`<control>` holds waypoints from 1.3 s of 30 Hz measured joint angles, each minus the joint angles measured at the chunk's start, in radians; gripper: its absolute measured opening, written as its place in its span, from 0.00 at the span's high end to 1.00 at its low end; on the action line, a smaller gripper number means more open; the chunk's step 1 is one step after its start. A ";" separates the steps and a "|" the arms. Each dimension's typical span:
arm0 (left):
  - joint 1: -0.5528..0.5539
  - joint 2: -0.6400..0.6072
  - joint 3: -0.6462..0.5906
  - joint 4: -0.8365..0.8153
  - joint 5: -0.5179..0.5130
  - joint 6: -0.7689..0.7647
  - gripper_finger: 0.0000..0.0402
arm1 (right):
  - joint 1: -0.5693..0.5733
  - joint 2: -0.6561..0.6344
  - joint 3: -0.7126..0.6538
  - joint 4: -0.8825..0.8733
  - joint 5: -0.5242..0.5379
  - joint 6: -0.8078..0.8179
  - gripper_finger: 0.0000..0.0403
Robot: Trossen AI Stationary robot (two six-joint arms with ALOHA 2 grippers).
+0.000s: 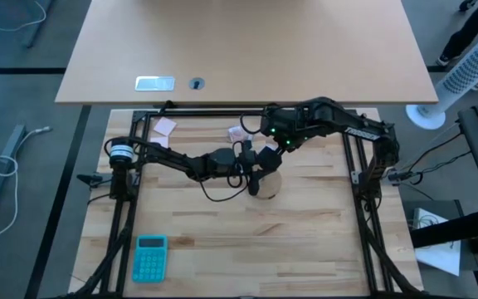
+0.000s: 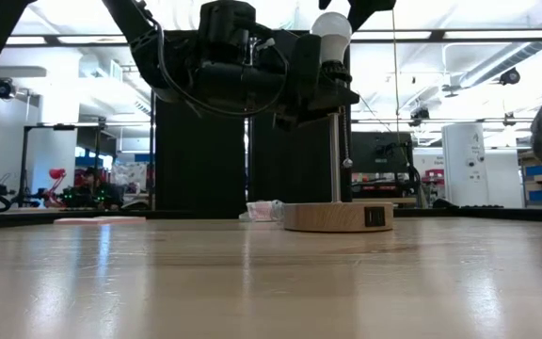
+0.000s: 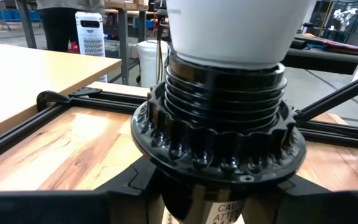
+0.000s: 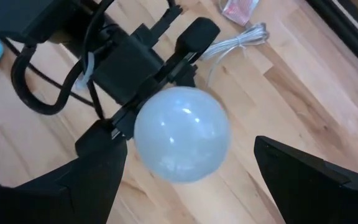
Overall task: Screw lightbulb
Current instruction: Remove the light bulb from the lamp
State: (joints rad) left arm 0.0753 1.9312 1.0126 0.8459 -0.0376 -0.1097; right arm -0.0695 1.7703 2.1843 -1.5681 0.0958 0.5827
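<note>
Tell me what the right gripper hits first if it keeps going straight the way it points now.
Most likely the lightbulb: the right gripper points down at its dome, open fingers either side. Depth is unclear, so how near it is cannot be told.

The lightbulb, white, sits in a black ribbed socket filling the near view. Wooden table and black frame rails lie behind.

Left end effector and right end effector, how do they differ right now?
The left end effector is closed around the black socket below the lightbulb; the right end effector is open, holding nothing. The left comes in from the side; the right hangs above the bulb, fingers either side. Both are dark and two-fingered.
</note>
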 joint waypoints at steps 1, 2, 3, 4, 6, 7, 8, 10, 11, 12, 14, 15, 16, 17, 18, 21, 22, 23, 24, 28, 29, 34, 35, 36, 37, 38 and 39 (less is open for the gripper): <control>0.000 0.000 0.000 0.000 0.000 0.000 0.64 | 0.000 0.000 0.000 0.000 -0.004 0.000 0.13; 0.001 0.000 0.000 -0.001 0.001 0.000 0.64 | -0.001 0.000 0.000 0.001 -0.013 0.000 0.13; 0.001 0.000 0.000 0.000 0.001 0.001 0.64 | -0.001 0.000 0.000 0.001 -0.020 0.000 0.13; 0.001 0.000 0.000 -0.001 0.001 0.002 0.64 | -0.001 0.000 0.000 0.002 -0.023 -0.004 0.13; 0.002 0.000 0.000 -0.001 0.001 0.002 0.64 | -0.001 -0.006 0.000 0.006 -0.025 -0.016 0.13; 0.002 0.000 0.000 -0.001 0.001 0.002 0.64 | -0.001 -0.010 0.000 0.009 -0.026 -0.021 0.13; 0.002 0.000 0.000 -0.001 0.001 0.002 0.64 | -0.001 -0.016 0.000 0.015 -0.026 -0.021 0.13; 0.002 0.000 0.000 -0.002 0.001 0.003 0.64 | -0.004 -0.028 0.001 0.036 -0.026 -0.017 0.13; 0.002 0.000 0.000 -0.002 0.001 0.003 0.64 | -0.006 -0.031 0.003 0.045 -0.026 -0.012 0.13; 0.002 0.000 0.000 -0.002 0.001 0.003 0.64 | -0.010 -0.032 0.003 0.050 -0.026 -0.009 0.13; 0.002 0.000 0.000 -0.002 0.002 0.006 0.64 | -0.015 -0.031 0.002 0.051 -0.026 -0.008 0.13; 0.002 0.000 0.000 -0.002 0.002 0.010 0.64 | -0.017 -0.029 0.000 0.053 -0.026 -0.009 0.13; 0.002 0.000 0.000 -0.003 0.002 0.012 0.64 | -0.018 -0.021 0.000 0.053 -0.026 -0.009 0.13; 0.003 0.000 0.000 -0.003 0.002 0.013 0.64 | -0.020 -0.016 0.000 0.051 -0.026 -0.007 0.13; 0.004 0.000 0.000 -0.003 0.002 0.013 0.64 | -0.023 -0.011 -0.002 0.049 -0.025 -0.001 0.13; 0.004 0.000 0.000 -0.004 0.003 0.014 0.64 | -0.024 0.008 -0.010 0.046 -0.026 0.023 0.13; 0.004 0.000 0.001 -0.005 0.003 0.015 0.64 | -0.024 0.013 -0.010 0.047 -0.026 0.033 0.13; 0.004 0.000 0.001 -0.005 0.003 0.015 0.64 | -0.025 0.016 -0.011 0.047 -0.026 0.041 0.13; 0.004 0.000 0.001 -0.005 0.002 0.016 0.64 | -0.025 0.018 -0.013 0.046 -0.026 0.046 0.13; 0.004 0.000 0.001 -0.006 0.003 0.019 0.65 | -0.026 0.039 -0.023 0.030 -0.026 0.088 0.13; 0.004 0.000 0.001 -0.006 0.003 0.019 0.65 | -0.027 0.045 -0.026 0.018 -0.027 0.102 0.13; 0.004 0.000 0.002 -0.009 0.003 0.019 0.65 | -0.029 0.046 -0.045 0.004 -0.034 0.162 0.14; 0.004 0.000 0.002 -0.009 0.003 0.019 0.65 | -0.029 0.046 -0.045 0.003 -0.034 0.172 0.14; 0.004 0.000 0.002 -0.009 0.003 0.018 0.65 | -0.029 0.046 -0.046 0.003 -0.033 0.176 0.14; 0.004 0.000 0.002 -0.009 0.003 0.018 0.65 | -0.029 0.046 -0.046 0.003 -0.033 0.176 0.14; 0.004 0.000 0.002 -0.009 0.003 0.018 0.65 | -0.029 0.046 -0.046 0.002 -0.033 0.177 0.14; 0.004 0.000 0.002 -0.009 0.003 0.018 0.65 | -0.029 0.046 -0.046 0.002 -0.033 0.177 0.14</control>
State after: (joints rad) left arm 0.0796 1.9312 1.0142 0.8368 -0.0343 -0.0914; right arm -0.0990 1.8164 2.1384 -1.5661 0.0630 0.7601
